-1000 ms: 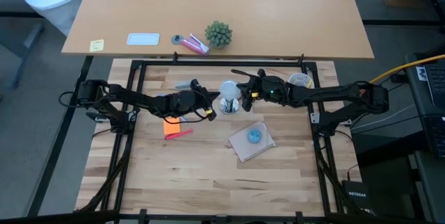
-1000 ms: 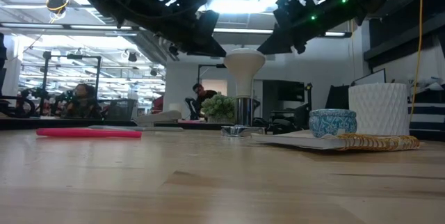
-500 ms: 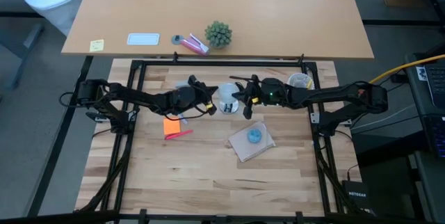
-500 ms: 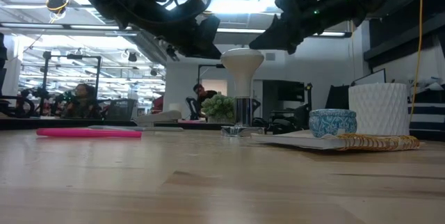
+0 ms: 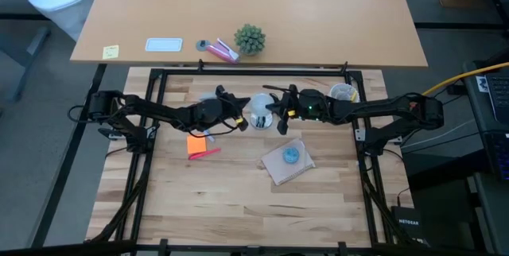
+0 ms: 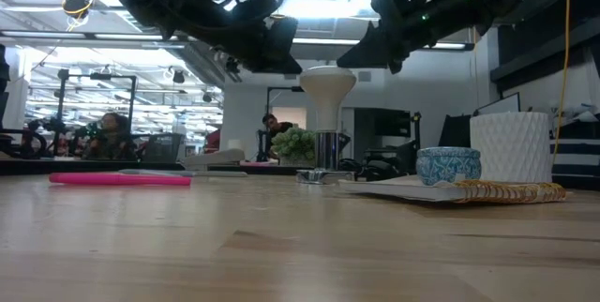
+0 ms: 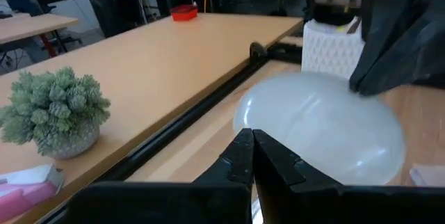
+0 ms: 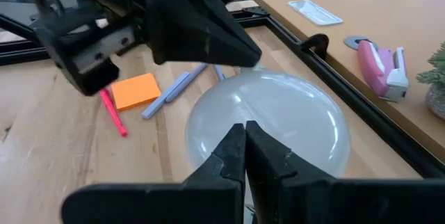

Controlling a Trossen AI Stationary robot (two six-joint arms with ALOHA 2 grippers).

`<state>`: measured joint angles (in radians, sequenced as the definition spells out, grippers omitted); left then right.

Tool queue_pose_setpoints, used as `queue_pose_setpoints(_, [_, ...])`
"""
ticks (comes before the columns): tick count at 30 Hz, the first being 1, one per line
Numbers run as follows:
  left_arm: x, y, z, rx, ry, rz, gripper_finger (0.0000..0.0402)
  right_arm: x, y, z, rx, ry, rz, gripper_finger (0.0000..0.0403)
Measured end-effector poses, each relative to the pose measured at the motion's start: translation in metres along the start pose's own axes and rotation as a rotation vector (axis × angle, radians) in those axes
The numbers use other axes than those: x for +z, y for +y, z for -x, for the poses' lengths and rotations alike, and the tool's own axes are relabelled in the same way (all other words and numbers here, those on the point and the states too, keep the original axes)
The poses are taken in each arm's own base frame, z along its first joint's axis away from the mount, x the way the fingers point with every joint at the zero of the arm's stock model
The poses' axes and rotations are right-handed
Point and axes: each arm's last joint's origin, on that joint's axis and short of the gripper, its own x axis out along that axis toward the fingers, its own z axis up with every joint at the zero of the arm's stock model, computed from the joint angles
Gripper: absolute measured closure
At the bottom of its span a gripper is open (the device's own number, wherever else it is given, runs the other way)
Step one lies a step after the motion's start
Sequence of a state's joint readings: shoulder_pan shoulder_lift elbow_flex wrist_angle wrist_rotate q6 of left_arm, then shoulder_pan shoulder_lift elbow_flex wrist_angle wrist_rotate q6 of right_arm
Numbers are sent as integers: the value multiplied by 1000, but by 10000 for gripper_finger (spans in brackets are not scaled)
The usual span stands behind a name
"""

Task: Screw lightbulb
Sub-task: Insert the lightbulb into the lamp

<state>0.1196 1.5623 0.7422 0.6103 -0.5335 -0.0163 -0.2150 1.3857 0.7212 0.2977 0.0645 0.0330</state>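
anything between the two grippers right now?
The lightbulb. In the high view it sits between the left gripper and the right gripper, both with jaws shut. The low view shows it upright in the metal socket.

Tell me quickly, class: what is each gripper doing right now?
Left gripper: closed, holding nothing, just beside the lightbulb.
Right gripper: closed, holding nothing, at the lightbulb's other side.

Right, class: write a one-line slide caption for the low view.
Lightbulb standing upright in its metal socket, with the shut left gripper and shut right gripper poised on either side.
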Motion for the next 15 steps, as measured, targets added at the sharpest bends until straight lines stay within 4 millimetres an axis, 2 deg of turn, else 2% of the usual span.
queue_pose_setpoints(9, [12,-7,4,-22,-114,-13,402,0,-1,0,-28,-1,0,391])
queue_pose_setpoints(15, [12,-13,7,-121,-122,3,401,0,-2,0,-50,-8,-1,391])
